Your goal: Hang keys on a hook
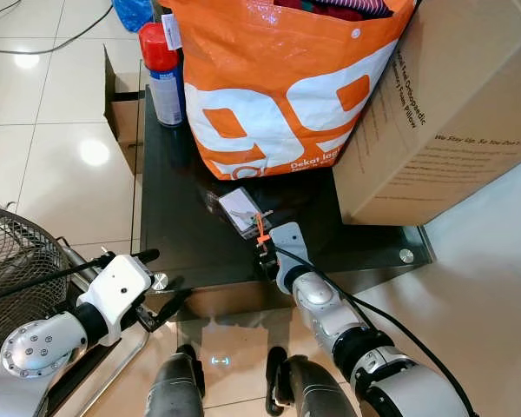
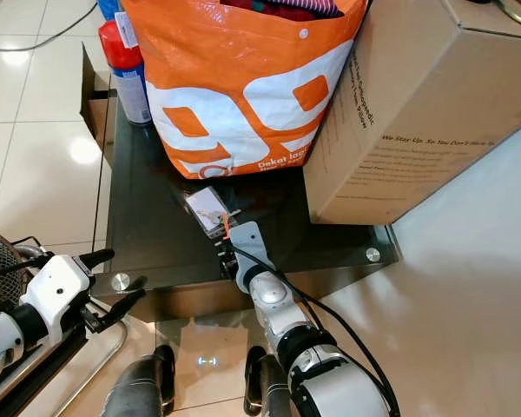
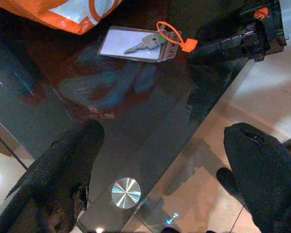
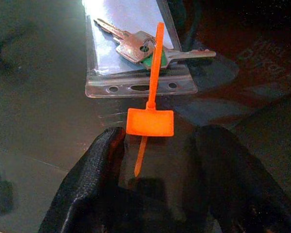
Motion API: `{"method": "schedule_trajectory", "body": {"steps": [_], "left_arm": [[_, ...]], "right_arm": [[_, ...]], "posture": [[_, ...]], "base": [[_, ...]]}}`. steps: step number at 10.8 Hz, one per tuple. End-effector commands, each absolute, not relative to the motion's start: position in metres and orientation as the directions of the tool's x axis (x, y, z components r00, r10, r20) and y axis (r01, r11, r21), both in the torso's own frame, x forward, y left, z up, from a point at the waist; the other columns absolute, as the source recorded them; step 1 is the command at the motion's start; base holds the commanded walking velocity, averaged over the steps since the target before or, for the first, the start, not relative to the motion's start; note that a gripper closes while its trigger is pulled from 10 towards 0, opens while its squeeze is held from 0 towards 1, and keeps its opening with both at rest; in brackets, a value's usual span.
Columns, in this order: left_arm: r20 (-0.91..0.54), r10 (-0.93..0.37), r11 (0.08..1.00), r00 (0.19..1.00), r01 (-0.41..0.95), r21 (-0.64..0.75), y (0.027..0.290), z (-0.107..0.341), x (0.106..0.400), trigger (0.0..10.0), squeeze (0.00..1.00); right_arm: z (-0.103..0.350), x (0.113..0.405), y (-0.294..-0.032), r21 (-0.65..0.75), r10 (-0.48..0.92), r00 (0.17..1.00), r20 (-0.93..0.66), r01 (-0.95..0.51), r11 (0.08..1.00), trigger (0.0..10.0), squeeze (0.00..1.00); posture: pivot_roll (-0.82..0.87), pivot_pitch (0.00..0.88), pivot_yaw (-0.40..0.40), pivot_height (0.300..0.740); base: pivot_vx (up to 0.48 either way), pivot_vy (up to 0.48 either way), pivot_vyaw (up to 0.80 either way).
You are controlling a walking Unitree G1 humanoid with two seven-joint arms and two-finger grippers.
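Two silver keys lie on a clear plastic card sleeve on the dark glass table, just in front of the orange bag. An orange zip-tie tag runs from the keys toward me. My right gripper is open and low over the table, with one black finger on each side of the tag; the left finger is at the tag's edge. My left gripper is open at the table's front left corner, apart from the keys.
A large orange bag and a cardboard box take up the back and right of the table. A spray can with a red cap stands at the back left. A wire fan is on the floor at my left.
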State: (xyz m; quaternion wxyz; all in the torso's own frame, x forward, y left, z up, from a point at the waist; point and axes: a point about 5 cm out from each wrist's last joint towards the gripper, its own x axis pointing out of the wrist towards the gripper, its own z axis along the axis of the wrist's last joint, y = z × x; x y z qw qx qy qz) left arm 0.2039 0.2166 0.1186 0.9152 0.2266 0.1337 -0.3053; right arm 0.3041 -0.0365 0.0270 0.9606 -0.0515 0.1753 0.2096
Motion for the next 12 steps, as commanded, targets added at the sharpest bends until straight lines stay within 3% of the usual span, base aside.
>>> {"method": "schedule_trajectory", "body": {"steps": [1,9,12], "left_arm": [[-0.387,-0.51,0.702,0.768,0.632,0.329,0.215,0.12,0.201,10.0,0.29],[-0.389,-0.512,0.702,0.766,0.634,0.324,0.214,0.119,0.201,10.0,0.29],[-0.388,-0.512,0.703,0.766,0.634,0.323,0.213,0.118,0.2,10.0,0.29]], "right_arm": [[0.023,0.286,0.007,0.066,0.456,0.79,-0.411,-0.473,0.879,0.0,0.0],[0.024,0.288,0.004,0.074,0.449,0.797,-0.404,-0.46,0.885,0.0,0.0],[0.014,0.287,-0.022,0.072,0.44,0.807,-0.395,-0.45,0.89,0.0,0.0]], "posture": [[0.23,0.331,-0.124,0.74],[0.23,0.339,-0.122,0.74],[0.23,0.34,-0.125,0.74]], "base": [[0.0,0.0,0.0],[0.0,0.0,0.0],[0.0,0.0,0.0]]}}
